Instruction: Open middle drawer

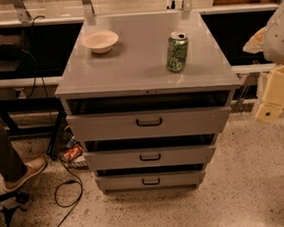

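The middle drawer (182, 156) lies at lower centre of the frame, standing slightly out from the cabinet (139, 68), with its black loop handle (150, 157) centred on the front. The gripper (271, 106) hangs at the right edge, well apart from the cabinet; whether it is spread or closed cannot be told.

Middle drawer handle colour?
Black loop handle on the grey middle drawer; camera view shows it best; gripper at right edge.

Looks like a lab or workshop: speckled floor (251, 195), loose cables (65, 196) lower left, metal rails (127, 16) along the top, a grey cabinet (144, 62) centre, and a robot claw (270, 106) at the right edge.
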Controlling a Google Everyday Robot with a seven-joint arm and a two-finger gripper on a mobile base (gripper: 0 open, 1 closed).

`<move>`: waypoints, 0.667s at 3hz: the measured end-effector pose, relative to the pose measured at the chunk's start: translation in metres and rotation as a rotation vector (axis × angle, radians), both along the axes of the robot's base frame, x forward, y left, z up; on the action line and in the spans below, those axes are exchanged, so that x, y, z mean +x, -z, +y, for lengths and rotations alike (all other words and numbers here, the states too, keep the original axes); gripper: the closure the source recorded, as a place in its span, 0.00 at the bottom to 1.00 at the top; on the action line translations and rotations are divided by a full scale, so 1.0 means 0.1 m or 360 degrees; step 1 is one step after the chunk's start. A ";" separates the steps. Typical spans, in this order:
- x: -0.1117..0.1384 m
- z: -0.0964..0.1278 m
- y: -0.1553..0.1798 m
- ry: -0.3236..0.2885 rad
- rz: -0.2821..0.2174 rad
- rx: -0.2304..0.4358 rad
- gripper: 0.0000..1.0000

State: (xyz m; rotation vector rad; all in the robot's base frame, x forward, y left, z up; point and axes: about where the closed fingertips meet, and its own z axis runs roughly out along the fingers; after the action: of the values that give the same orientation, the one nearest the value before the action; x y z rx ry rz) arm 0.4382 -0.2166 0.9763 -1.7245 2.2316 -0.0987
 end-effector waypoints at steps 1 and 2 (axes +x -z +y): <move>0.00 0.00 0.00 0.0000 0.0000 0.0000 0.00; -0.06 0.04 0.21 -0.0041 0.0016 -0.0004 0.00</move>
State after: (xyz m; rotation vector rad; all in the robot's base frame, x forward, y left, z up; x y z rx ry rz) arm 0.4321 -0.2124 0.9556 -1.7586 2.2164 -0.0867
